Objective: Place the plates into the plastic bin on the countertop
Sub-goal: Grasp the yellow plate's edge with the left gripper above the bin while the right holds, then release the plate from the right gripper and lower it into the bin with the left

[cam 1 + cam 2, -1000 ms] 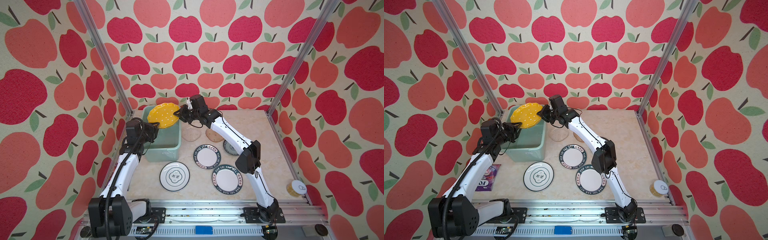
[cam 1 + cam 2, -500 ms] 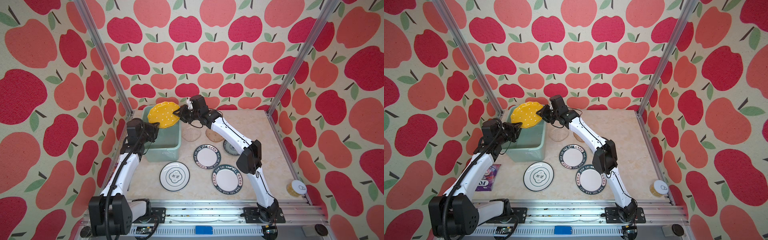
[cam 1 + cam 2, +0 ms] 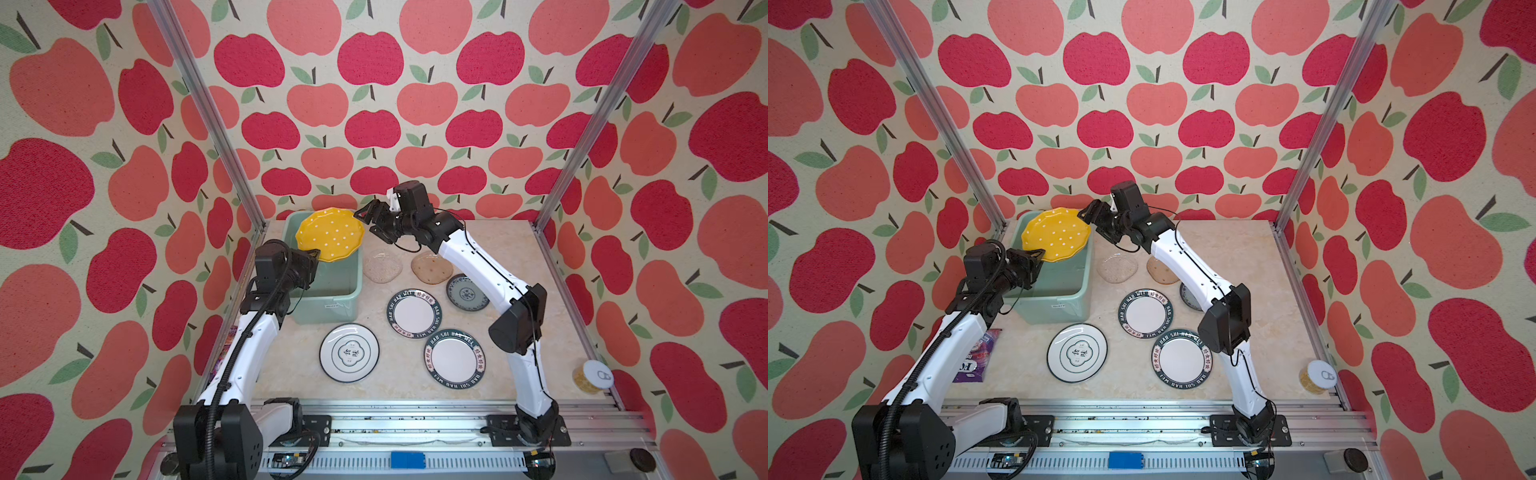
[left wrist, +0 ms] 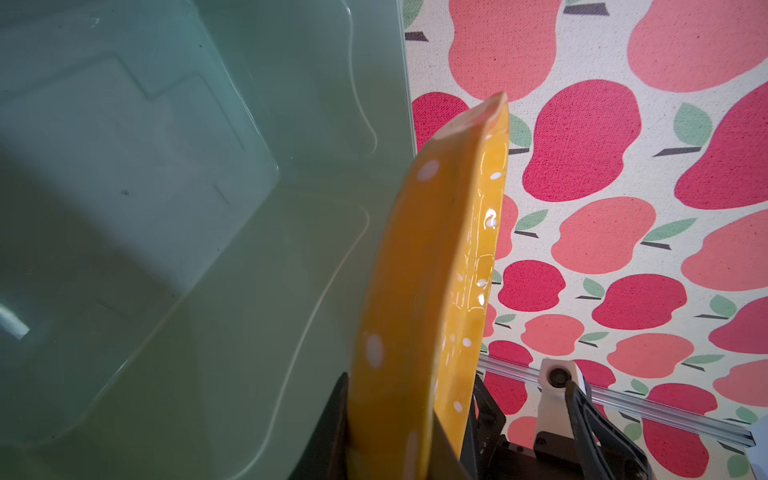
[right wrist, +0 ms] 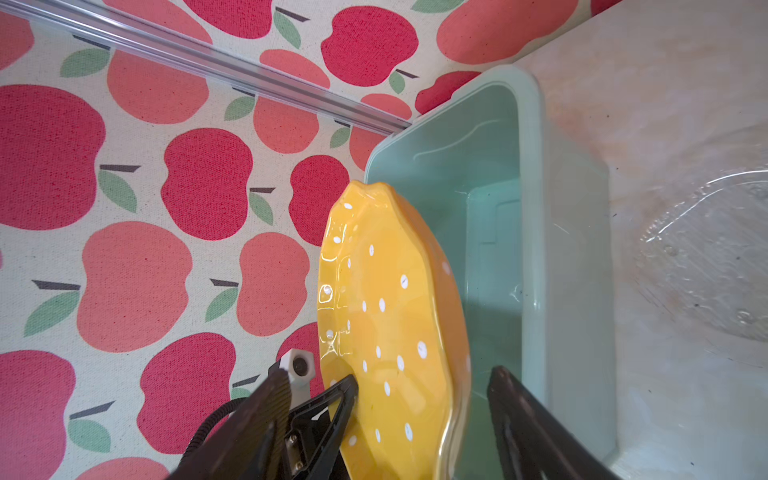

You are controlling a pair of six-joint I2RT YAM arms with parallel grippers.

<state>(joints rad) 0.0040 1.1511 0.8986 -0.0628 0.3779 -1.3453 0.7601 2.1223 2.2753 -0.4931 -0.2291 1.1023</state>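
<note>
Work has only begun: the bin point(image 3: 332, 305) holds nothing yet, and six plates point(image 3: 413, 311) lie on the countertop point(image 3: 498, 241). The yellow plate point(image 3: 330, 235) hangs tilted over the bin's back end. The left gripper point(image 3: 313, 254) pinches its rim tight. The right gripper point(image 3: 365, 222) has jaws wide apart around the other edge, not squeezing. The bin is wider than the plate, so it should fit, but the wall point(image 3: 332, 124) stands close behind.
</note>
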